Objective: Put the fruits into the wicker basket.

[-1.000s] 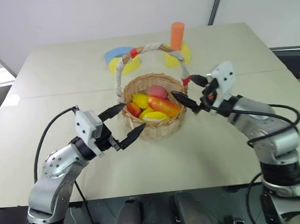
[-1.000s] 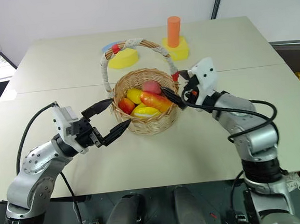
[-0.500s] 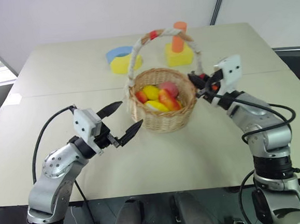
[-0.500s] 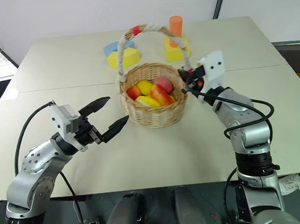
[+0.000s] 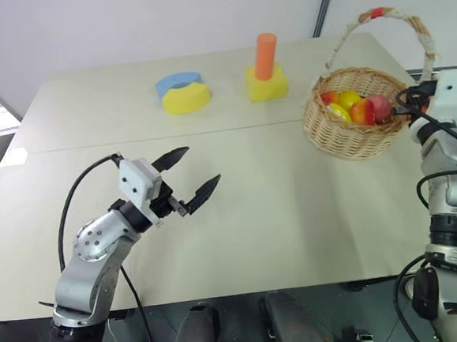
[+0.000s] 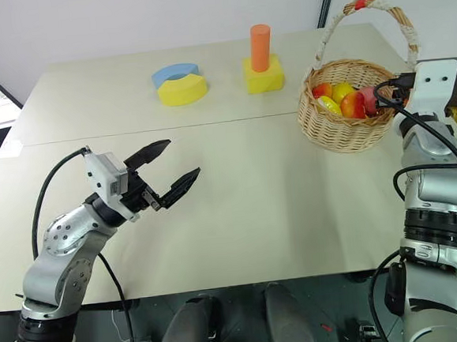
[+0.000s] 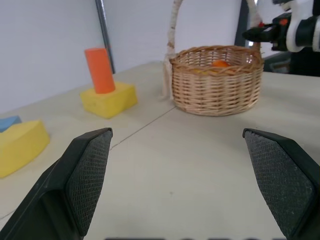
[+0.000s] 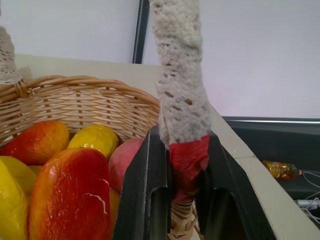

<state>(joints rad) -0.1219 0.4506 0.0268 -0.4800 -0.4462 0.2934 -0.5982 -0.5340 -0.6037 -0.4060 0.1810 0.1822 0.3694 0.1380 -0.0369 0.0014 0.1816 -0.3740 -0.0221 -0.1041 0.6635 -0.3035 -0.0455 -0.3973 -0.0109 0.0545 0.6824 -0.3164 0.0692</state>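
The wicker basket (image 5: 351, 135) stands at the table's right side, near its edge, with its white-wrapped handle (image 8: 180, 85) arching over it. Inside lie the fruits: a yellow lemon (image 8: 95, 140), a red-to-yellow mango (image 8: 70, 195) and other pieces beside them. My right gripper (image 8: 182, 160) is shut on the handle's red-banded foot at the basket's right rim. Over the table's left front my left gripper (image 5: 202, 165) hangs open and holds nothing, far from the basket.
An orange cylinder (image 5: 267, 55) stands on a yellow block (image 5: 267, 85) at the back middle. Blue and yellow ring blocks (image 5: 181, 94) lie to its left. The table's right edge runs just past the basket, with a small bottle (image 8: 280, 169) on the floor beyond.
My right gripper closed on the foot of the basket's handle and drew the basket from the table's middle to its right side. The left gripper stayed open in place.
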